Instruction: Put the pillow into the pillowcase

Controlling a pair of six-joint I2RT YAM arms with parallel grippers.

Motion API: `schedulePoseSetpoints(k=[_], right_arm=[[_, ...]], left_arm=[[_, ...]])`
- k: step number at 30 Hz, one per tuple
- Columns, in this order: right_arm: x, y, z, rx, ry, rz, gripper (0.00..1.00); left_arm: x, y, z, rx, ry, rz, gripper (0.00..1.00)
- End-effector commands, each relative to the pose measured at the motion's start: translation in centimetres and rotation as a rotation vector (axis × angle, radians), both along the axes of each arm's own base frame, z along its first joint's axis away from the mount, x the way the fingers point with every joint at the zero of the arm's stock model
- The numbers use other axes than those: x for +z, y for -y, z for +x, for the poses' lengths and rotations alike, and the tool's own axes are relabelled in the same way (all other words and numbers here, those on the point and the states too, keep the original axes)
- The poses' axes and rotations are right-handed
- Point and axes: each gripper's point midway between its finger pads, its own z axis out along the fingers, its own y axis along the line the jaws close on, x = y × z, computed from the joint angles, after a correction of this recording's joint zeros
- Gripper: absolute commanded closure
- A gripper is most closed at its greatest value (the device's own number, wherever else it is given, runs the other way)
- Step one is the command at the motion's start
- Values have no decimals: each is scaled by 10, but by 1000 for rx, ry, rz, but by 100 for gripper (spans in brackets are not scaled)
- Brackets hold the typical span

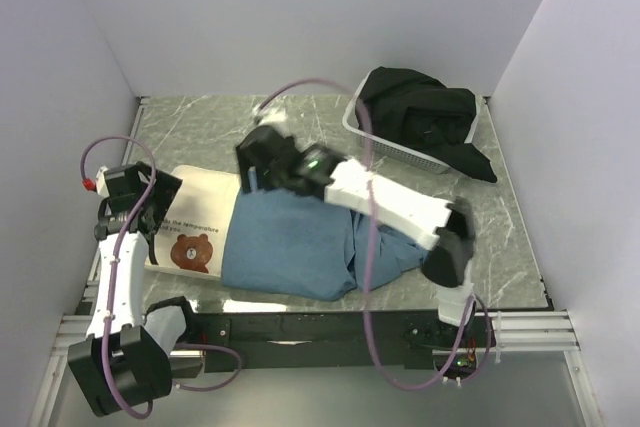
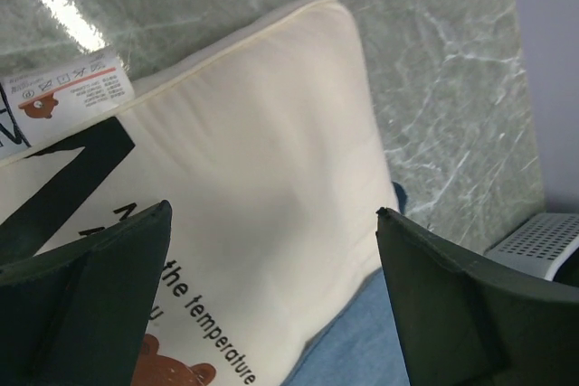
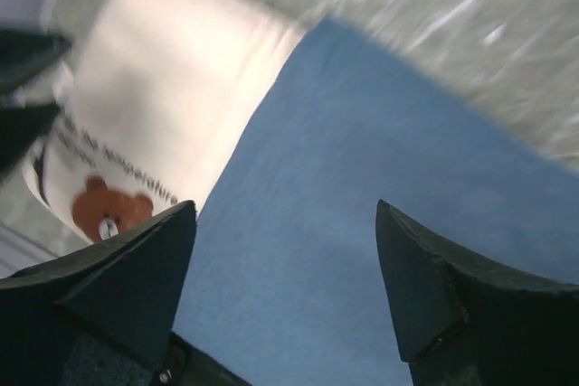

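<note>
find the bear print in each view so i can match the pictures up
top external: the bear print is at lower left, on the uncovered end of the pillow.
left wrist: the bear print is at the bottom edge, left of centre, and partly cut off.
right wrist: the bear print is at left, mid-height, and blurred.
shared landmark: the black text beside the bear, next to the pillowcase edge.

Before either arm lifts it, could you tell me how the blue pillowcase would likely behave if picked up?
Probably floppy: the pillowcase lies wrinkled and bunched, so a lifted edge would likely drape. It looks thin and light. Covering one end of the pillow, it may slip off.
</note>
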Motion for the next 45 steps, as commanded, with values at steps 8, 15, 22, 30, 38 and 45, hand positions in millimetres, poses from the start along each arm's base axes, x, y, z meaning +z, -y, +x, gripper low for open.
schedulePoseSetpoints(k=[8, 15, 22, 30, 38, 45], right_arm=[[-105, -90, -47, 92, -151, -94, 19], [-154, -90, -44, 79, -191, -180, 20], [-181, -57, -37, 35, -227, -205, 43], [-167, -40, -23, 21, -222, -183, 67], [-138, -45, -26, 66, -211, -129, 87], [-60, -64, -41, 177, -157, -45, 100]], left_arm=[[-33, -4, 3, -28, -22, 8, 1], [-63, -29, -16, 78, -173, 87, 1], [-71, -50, -31, 213, -255, 136, 1], [-80, -18, -5, 31, -132, 75, 1], [-87, 36, 5, -126, -83, -4, 63], [-15, 65, 9, -285, 113, -21, 99]])
